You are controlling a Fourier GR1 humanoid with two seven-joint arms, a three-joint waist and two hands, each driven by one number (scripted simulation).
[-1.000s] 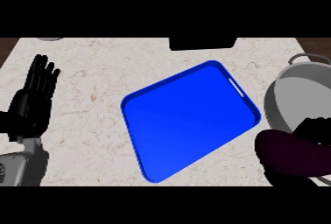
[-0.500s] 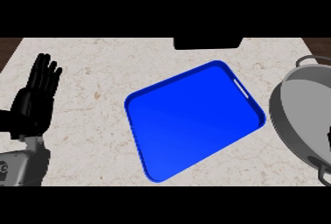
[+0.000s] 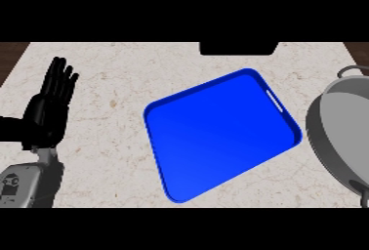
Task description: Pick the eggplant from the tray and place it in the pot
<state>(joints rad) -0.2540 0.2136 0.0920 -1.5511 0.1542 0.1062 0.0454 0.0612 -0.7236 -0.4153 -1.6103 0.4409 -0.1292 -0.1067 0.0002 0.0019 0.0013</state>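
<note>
The blue tray (image 3: 216,132) lies tilted in the middle of the counter with nothing on it. A grey pot (image 3: 338,132) stands at the right edge, partly cut off by the view. No eggplant shows anywhere; the pot's inside is only partly visible. My left hand (image 3: 47,110) rests open at the left, fingers straight and pointing up, well clear of the tray. My right hand is out of view.
A dark rectangular object (image 3: 238,48) sits at the counter's far edge above the tray. The counter (image 3: 115,161) is light speckled stone, with a dark strip beyond its far left corner.
A second ago my right hand held the dark purple eggplant at the lower right by the pot. Both have left the view, and the pot shows more fully.
</note>
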